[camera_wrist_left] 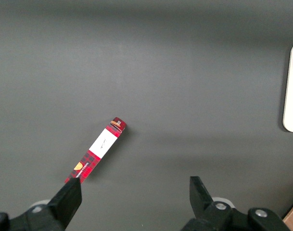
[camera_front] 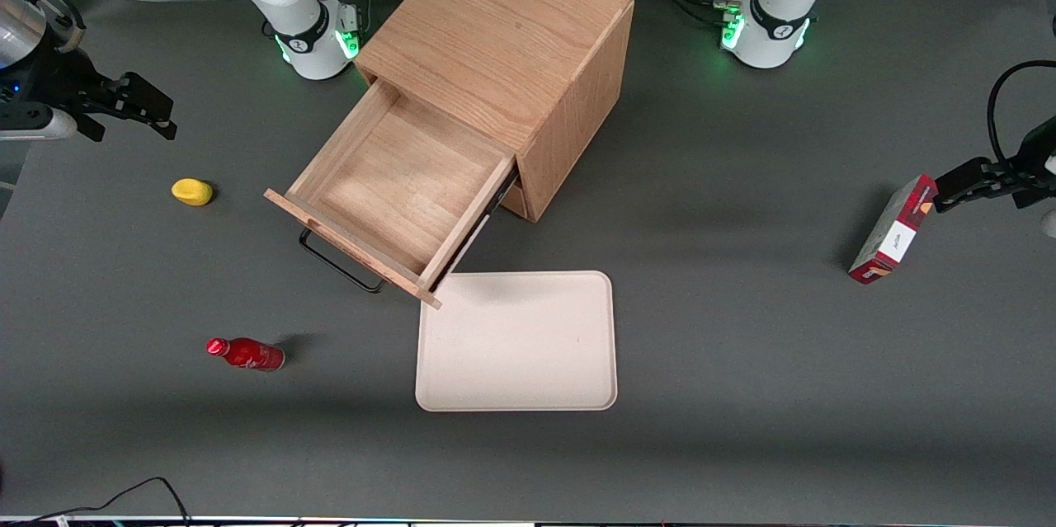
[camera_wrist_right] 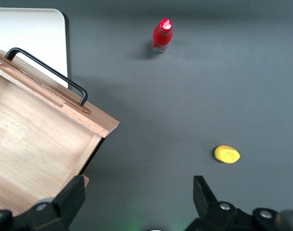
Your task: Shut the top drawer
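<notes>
The grey table [camera_front: 742, 395] carries all items. The oak cabinet [camera_front: 511, 40] stands between the two arm bases, set at an angle, farther from the front camera than the tray.

The top drawer [camera_front: 396, 189] is pulled fully out of the cabinet, its interior bare wood (nothing lies in it). Its black wire handle [camera_front: 338, 263] sits on the drawer front, which faces the front camera and the working arm's end of the table. One corner of the drawer front overhangs the rim of the cream tray [camera_front: 516, 341], which lies flat on the table, nearer the front camera than the cabinet.

The gripper [camera_front: 140, 110] hangs above the table at the working arm's end, well apart from the drawer and touching nothing. In the right wrist view the gripper [camera_wrist_right: 139, 202] has its two fingers [camera_wrist_right: 69, 199] spread wide with only bare table between them; it grips nothing. The drawer's side edge lies near one finger in that view.

A red-and-white carton [camera_front: 893, 230] lies on its side toward the parked arm's end of the table, far from the gripper.

A red bottle [camera_front: 246, 353] stands upright, nearer the front camera than the gripper.

A small yellow object [camera_front: 192, 191] rests on the table between gripper and bottle, near the gripper, apart from the drawer.
</notes>
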You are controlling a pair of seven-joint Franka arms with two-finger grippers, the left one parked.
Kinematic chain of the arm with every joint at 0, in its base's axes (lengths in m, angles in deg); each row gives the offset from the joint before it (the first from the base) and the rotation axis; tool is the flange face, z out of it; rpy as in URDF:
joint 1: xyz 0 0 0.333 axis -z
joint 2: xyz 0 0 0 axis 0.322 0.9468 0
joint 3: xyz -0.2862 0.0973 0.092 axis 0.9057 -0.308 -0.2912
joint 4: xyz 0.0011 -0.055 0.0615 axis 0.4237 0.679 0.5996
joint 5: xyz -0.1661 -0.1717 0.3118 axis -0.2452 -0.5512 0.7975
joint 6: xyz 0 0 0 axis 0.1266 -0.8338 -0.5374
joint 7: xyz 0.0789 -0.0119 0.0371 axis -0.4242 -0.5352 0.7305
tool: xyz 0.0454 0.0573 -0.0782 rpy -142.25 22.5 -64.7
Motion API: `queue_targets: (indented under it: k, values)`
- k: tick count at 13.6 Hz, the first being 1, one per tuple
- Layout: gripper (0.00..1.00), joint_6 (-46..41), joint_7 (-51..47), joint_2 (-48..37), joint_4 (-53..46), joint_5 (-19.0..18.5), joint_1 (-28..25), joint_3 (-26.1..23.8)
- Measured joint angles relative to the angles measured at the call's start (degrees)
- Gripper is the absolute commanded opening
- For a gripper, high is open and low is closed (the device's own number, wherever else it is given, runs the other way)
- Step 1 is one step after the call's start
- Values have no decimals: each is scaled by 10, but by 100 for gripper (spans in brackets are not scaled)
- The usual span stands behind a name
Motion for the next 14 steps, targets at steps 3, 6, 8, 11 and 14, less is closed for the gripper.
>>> queue_targets:
  k: [3,6,8,11,14]
  values:
    - [100,0,0,6,0,0,0,-1]
    - [100,-7,1,6,-4,0,-1,-1]
    - [100,-20,1,6,-14,0,-2,-2]
    - [100,-44,10,17,-46,0,-7,-4]
    - [100,-98,81,89,-163,21,-15,-13]
